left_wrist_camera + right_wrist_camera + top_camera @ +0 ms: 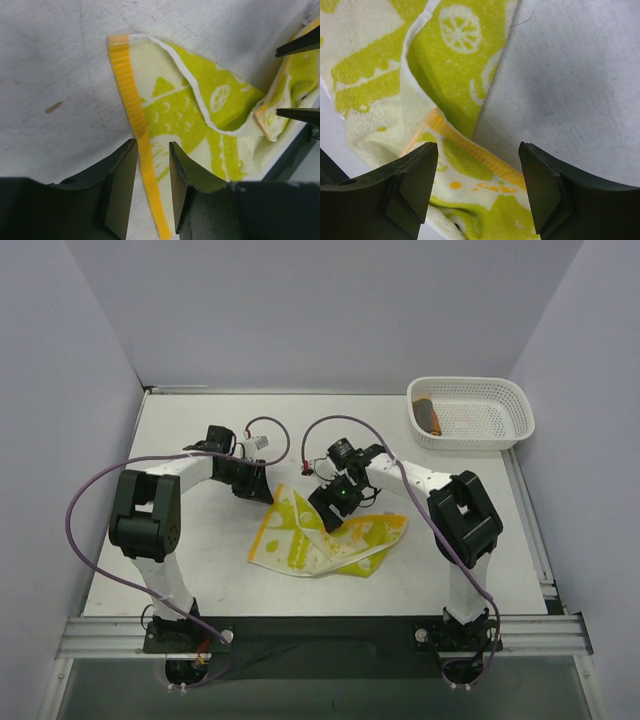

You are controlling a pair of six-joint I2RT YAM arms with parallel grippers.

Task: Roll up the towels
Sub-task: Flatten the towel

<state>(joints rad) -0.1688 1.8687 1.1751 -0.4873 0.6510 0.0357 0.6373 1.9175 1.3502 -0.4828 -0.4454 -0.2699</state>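
The pale yellow towel (322,540) with lime-green prints lies crumpled on the table between both arms. In the left wrist view its orange hem (131,95) runs between the fingers of my left gripper (152,145), which is narrowly open and straddles the hem at the towel's far left corner (264,492). My right gripper (478,147) is wide open just above a raised fold of the towel (470,170), at the towel's far edge (338,502). The orange towel (428,416) lies rolled in the white basket (495,432).
The white mesh basket stands at the far right corner, beside the right wall. Purple cables loop from both arms above the table. The right gripper's fingertips (300,114) show at the right edge of the left wrist view.
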